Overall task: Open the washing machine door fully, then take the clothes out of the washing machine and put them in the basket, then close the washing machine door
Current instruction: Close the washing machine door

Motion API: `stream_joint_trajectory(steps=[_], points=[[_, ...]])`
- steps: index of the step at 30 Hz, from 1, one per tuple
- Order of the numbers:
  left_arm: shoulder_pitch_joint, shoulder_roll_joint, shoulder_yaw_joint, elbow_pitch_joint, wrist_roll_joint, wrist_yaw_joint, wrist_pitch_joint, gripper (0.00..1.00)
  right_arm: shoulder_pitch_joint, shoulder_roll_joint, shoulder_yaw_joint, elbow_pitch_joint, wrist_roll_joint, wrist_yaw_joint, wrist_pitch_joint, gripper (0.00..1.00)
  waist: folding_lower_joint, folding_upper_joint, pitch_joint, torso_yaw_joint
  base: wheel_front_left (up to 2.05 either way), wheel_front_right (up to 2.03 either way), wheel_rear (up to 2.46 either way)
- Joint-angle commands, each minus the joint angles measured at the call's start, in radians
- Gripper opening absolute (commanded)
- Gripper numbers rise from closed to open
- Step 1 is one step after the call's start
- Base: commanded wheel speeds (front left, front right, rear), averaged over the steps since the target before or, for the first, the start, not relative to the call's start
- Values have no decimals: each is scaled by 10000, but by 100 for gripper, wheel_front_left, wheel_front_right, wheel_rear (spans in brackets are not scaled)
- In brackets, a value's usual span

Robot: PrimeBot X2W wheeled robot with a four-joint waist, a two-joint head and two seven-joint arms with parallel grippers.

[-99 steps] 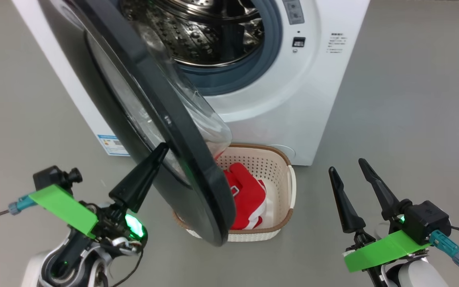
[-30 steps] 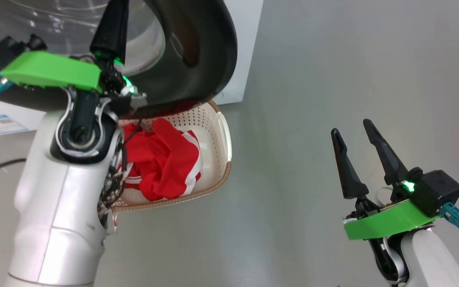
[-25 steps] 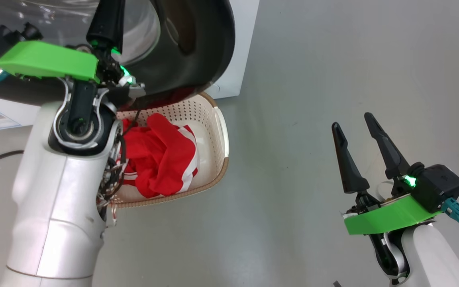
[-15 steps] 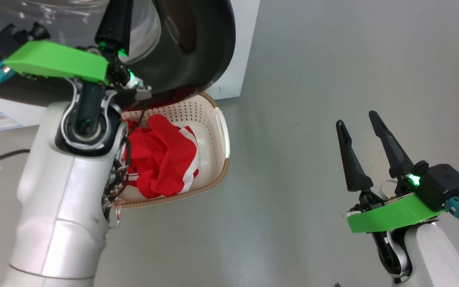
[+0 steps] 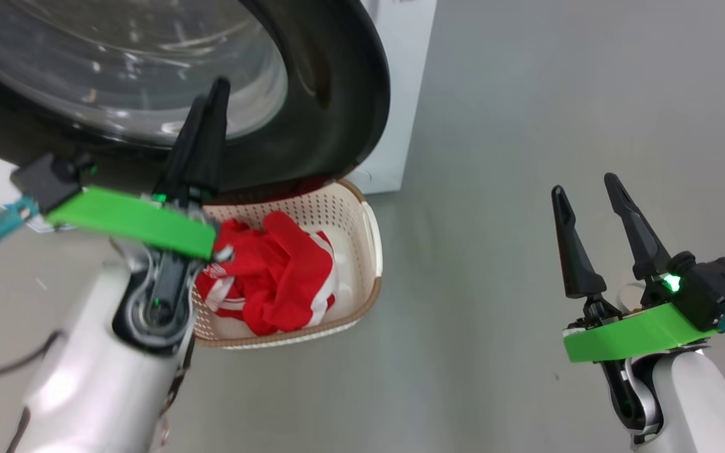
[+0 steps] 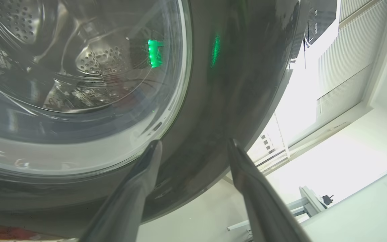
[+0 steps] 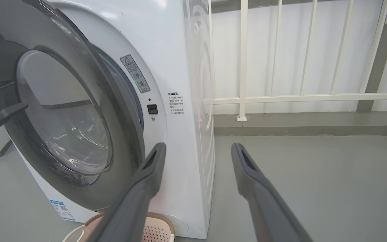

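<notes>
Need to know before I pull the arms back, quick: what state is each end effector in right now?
Left end effector: open, holding nothing, by the rim of the washing machine door.
Right end effector: open, empty.

Our long-fingered dark left gripper [image 5: 210, 94] points upward, fingers spread; our matching right gripper [image 5: 584, 187] hovers, fingers also spread.

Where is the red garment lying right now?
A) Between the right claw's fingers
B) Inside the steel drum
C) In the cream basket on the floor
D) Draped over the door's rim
C: the red garment lies bunched inside the perforated cream basket, just below the black-rimmed washing machine door.
</notes>
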Motion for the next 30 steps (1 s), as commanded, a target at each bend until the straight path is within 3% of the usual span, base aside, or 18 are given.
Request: stream_joint_trajectory(steps=[1, 9, 12, 14, 22, 30], points=[[107, 452, 179, -338, 301, -69, -194, 100, 47, 9, 144, -235, -118, 48, -63, 100, 0, 0, -314, 215, 0, 0, 0], [1420, 1145, -60, -1320, 2594, 284, -961, 100, 392, 9, -60, -189, -299, 48, -63, 100, 0, 0, -904, 560, 0, 0, 0], [1942, 1374, 156, -1831, 3624, 477, -1023, 100, 474, 9, -118, -248, -570, 48, -63, 100, 0, 0, -1036, 651, 0, 0, 0], [2513, 1388, 788, -2485, 4917, 695, -1033, 100, 590, 9, -191, -276, -710, 48, -63, 100, 0, 0, -1178, 724, 0, 0, 0], [4539, 908, 1792, -3945, 8046, 1283, -1037, 100, 1008, 9, -356, -385, -832, 48, -63, 100, 0, 0, -1717, 774, 0, 0, 0], [6080, 424, 2583, -4342, 8906, 1445, -1037, 100, 1500, 9, -572, -556, -731, 48, -63, 100, 0, 0, -2120, 747, 0, 0, 0]])
